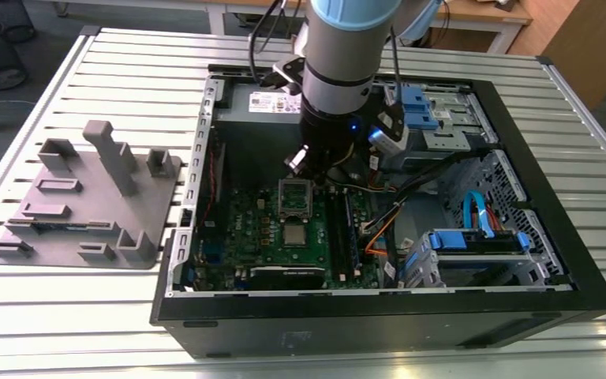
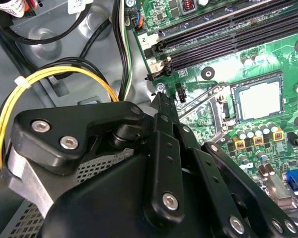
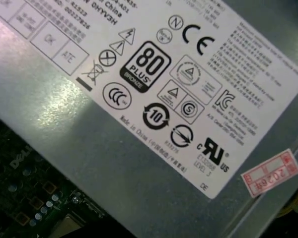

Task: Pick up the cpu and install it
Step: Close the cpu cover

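Note:
The cpu (image 1: 296, 234), a small square chip with a pale silvery top, lies flat in its socket on the green motherboard (image 1: 256, 229) inside the open computer case. The socket's hinged frame (image 1: 294, 197) stands open just behind it. My gripper (image 1: 314, 170) hangs above that frame, a short way behind the cpu and apart from it. In the second wrist view the cpu (image 2: 258, 100) sits in the dark socket, with the gripper (image 2: 161, 92) tip off to its side near a thin metal lever (image 2: 203, 99). Nothing shows in the gripper.
A grey plastic tray (image 1: 82, 197) with upright posts lies on the slatted table at the exterior view's left. The power supply (image 3: 139, 124) fills the case's far end (image 1: 261, 103). Blue drive brackets (image 1: 482, 241) and loose cables (image 2: 64, 74) crowd the exterior view's right.

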You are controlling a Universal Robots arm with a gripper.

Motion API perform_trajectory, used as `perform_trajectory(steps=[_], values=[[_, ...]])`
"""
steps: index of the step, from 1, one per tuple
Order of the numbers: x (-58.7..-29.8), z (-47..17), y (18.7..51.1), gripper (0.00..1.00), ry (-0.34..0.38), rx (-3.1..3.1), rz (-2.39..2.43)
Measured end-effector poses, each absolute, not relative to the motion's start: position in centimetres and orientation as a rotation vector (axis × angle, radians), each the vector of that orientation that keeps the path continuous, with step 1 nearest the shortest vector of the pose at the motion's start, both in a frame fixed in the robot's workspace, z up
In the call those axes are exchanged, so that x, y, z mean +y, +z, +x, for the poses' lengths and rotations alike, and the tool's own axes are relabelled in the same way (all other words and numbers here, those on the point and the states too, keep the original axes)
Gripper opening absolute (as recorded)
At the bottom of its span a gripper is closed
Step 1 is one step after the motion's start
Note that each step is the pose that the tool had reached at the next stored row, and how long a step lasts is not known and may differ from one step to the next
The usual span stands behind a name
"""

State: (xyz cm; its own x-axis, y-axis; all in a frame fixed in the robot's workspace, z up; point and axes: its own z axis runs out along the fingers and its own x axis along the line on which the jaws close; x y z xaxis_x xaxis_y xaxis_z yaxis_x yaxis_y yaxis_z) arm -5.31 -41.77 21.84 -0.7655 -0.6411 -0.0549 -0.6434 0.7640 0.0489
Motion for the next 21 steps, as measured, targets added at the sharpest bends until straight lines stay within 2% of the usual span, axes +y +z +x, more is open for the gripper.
perform_trajectory(steps=[21], values=[[-41.84, -5.83, 22.8, 0.11, 0.091, 2.902, -1.058]])
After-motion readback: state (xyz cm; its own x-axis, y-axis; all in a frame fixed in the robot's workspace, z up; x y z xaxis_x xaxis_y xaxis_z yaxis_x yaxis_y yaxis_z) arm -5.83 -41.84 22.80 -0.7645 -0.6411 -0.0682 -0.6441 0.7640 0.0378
